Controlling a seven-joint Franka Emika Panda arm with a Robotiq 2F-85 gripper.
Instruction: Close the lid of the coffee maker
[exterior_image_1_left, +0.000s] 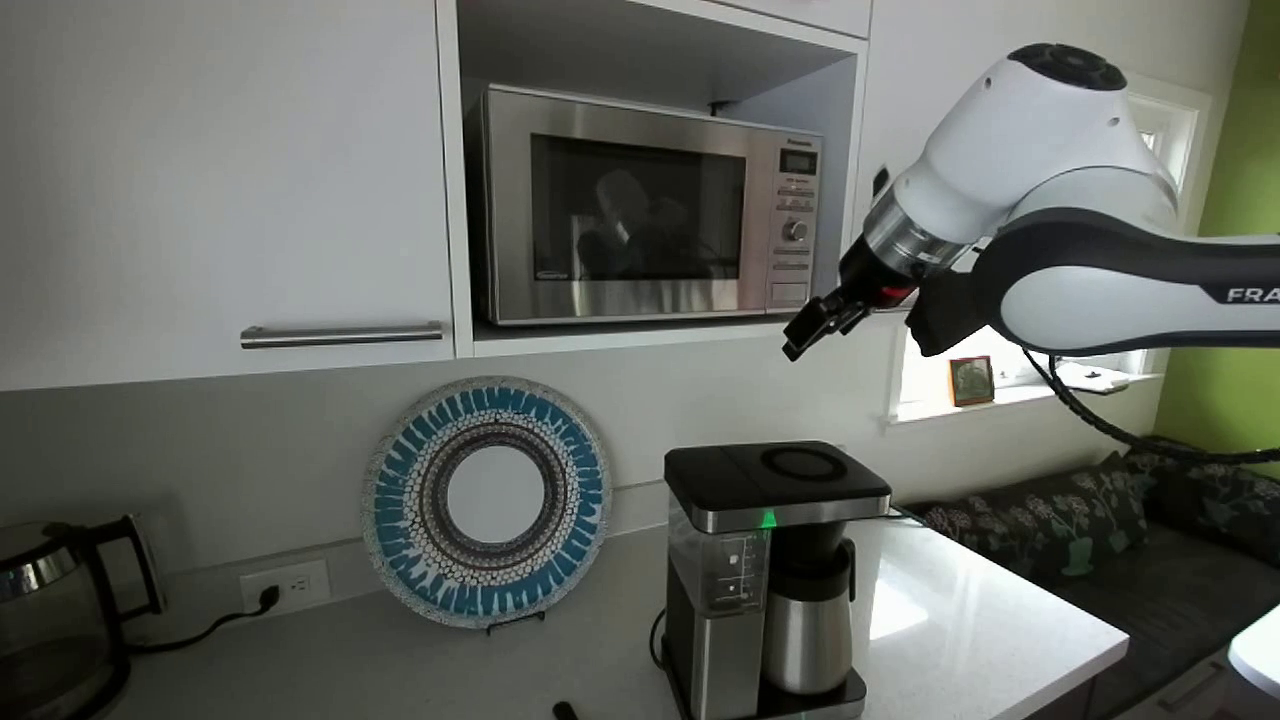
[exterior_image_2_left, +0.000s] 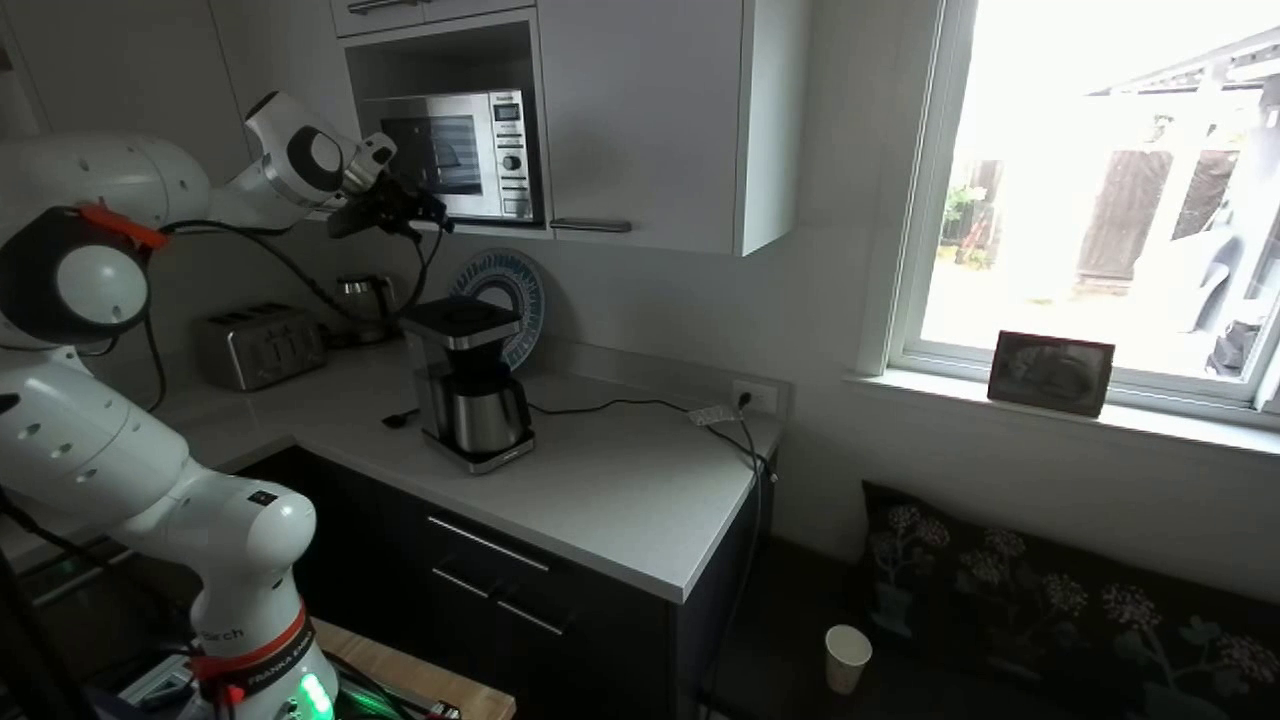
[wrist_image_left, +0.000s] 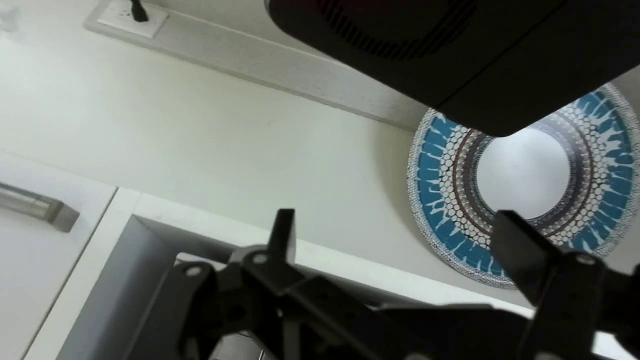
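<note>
Claw (wrist_image_left: 394, 218) closest of all, jaws wide apart, gripping nothing, up above the coffee maker (exterior_image_1_left: 728, 640) and clear of it! Lid (exterior_image_1_left: 712, 466) lying flat on the coffee maker's top; round blue-patterned plate (exterior_image_1_left: 495, 495) standing near it, countertop (exterior_image_2_left: 620, 490) underneath.

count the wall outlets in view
2. One outlet is left of the blue-patterned disc in an exterior view; another outlet is right of the coffee maker in an exterior view. Others may be hidden.
</note>
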